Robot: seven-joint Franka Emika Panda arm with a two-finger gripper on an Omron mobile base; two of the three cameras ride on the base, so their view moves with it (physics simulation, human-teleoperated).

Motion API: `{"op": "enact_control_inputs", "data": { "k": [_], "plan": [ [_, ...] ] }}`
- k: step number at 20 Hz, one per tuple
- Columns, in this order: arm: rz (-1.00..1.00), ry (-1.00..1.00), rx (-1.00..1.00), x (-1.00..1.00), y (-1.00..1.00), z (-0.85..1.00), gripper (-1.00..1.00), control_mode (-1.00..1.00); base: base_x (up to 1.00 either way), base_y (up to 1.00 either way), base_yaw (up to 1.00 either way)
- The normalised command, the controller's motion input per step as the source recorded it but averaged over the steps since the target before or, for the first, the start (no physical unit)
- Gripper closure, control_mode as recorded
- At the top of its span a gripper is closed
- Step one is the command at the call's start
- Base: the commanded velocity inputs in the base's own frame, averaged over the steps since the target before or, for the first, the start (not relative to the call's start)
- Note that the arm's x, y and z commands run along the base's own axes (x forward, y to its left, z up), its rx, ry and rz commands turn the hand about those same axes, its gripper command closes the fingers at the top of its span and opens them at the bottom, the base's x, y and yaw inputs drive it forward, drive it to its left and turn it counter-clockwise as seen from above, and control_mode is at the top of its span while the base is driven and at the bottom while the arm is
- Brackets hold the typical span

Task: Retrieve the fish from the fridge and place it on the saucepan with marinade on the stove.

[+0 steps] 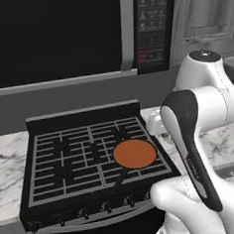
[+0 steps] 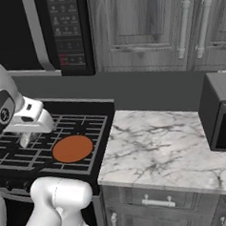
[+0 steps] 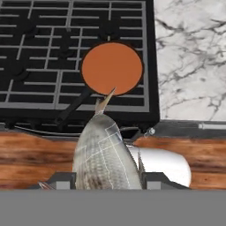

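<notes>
Hand view: the fish (image 3: 106,154), pale grey and scaled, sits clamped between the gripper (image 3: 107,180) fingers, its pointed end aimed toward the saucepan with marinade (image 3: 112,68). The pan rests on the stove (image 3: 53,53) grates near the range's front right corner, thin dark handle pointing toward the front edge. Marble counter (image 3: 190,57) borders the stove's right side. In the right base view the gripper (image 2: 28,138) hangs in front of the grates, short of the pan (image 2: 72,149).

fish (image 3: 104,154): I see it pale grey, scaled, lengthwise between the finger tips in my hand view, thin tail pointing at the pan.
saucepan with marinade (image 1: 135,154): shallow, round, flat orange-brown inside, thin dark handle toward the front edge; sits on the stove's right grates.
stove (image 1: 67,157): black range, grey grates, front knobs.
</notes>
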Motion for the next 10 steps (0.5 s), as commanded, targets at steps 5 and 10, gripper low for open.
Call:
{"op": "enact_control_inputs", "data": {
  "k": [5, 10],
  "plan": [
    [0.04, 0.07, 0.03, 0.27, 0.0, -0.59, 1.0, -1.0, 0.0, 0.0, 0.0],
    [0.03, 0.01, 0.01, 0.22, 0.0, -0.54, 1.0, -1.0, 0.0, 0.0, 0.0]
  ]
}}
